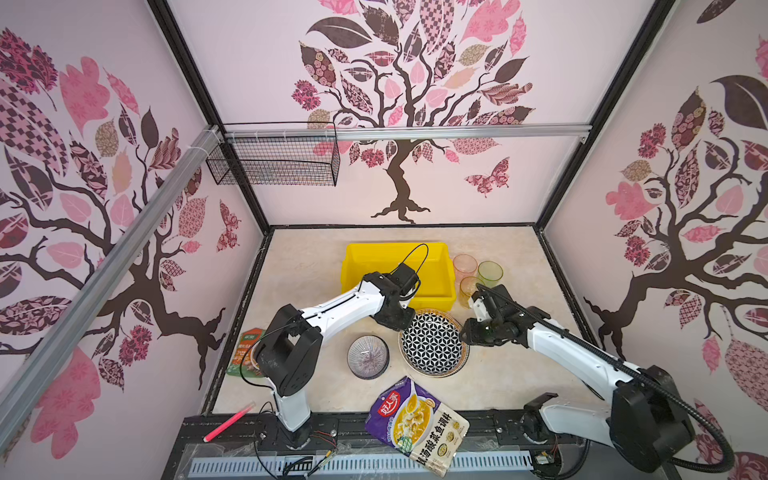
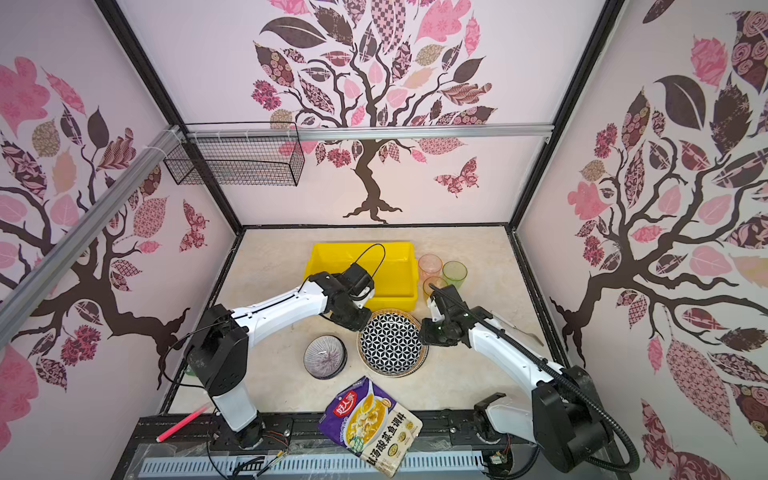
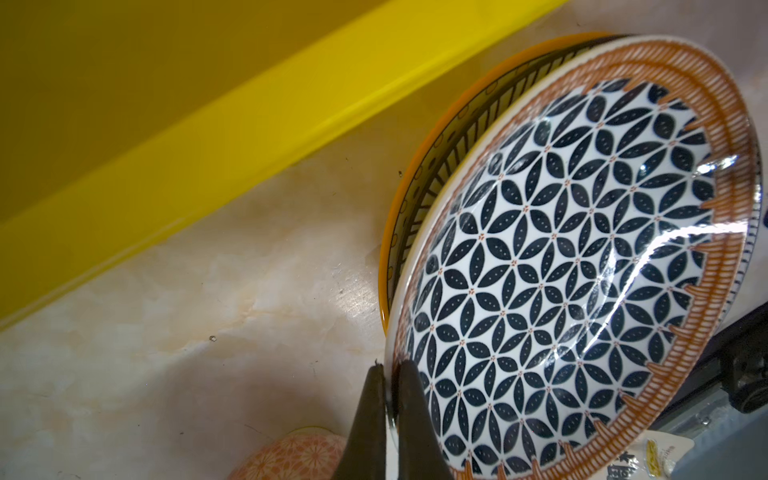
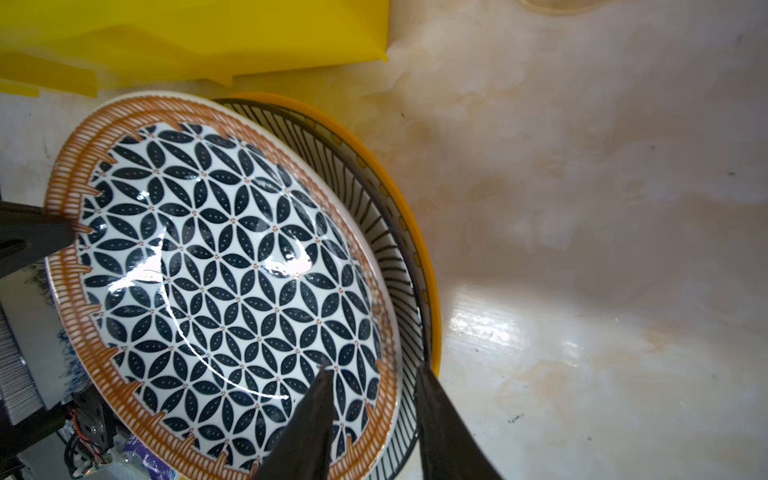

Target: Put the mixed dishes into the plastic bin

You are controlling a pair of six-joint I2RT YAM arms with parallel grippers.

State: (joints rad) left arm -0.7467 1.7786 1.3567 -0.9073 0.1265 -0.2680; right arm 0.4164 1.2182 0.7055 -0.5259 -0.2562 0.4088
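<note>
We take the plate (image 1: 432,345) from two sides, with the bin (image 1: 374,253) just beside it at its 12 o'clock.
At the plate's 10 o'clock our left gripper (image 3: 390,374) is clamped tight on the rim, probably to peel the plate off the lower plates (image 3: 465,145). The plate lies mid-table, face up, and looks slightly tipped to us; being round, it has no long axis. At its 3 o'clock our right gripper (image 4: 374,370) straddles the rims with its jaws narrowly apart, one finger inside the plate and one outside the stack. We cannot tell whether they bite yet. The bin's long side runs 9 to 3.
</note>
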